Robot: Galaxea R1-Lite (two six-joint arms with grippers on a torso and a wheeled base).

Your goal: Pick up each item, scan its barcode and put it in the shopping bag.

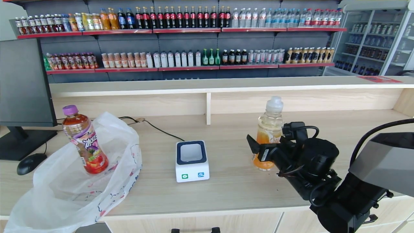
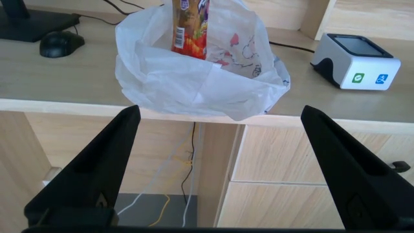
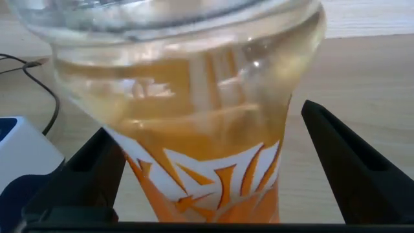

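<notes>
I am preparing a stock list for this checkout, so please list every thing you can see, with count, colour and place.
shopping bag: one, white, left on the counter.
tea bottle: one, reddish, purple cap, inside the bag.
juice bottle: one, orange label, white cap, right on the counter.
scanner: one, white, dark frame, counter's middle.
monitor: one, black, far left.
mouse: one, black, by the monitor.
shelf bottles: many, mixed colours, back wall.
left end effector: one, black, open, before the counter.
right end effector: one, black, open, around the juice bottle.

Left end effector (image 2: 220,113) and right end effector (image 3: 206,120), both wide open.
</notes>
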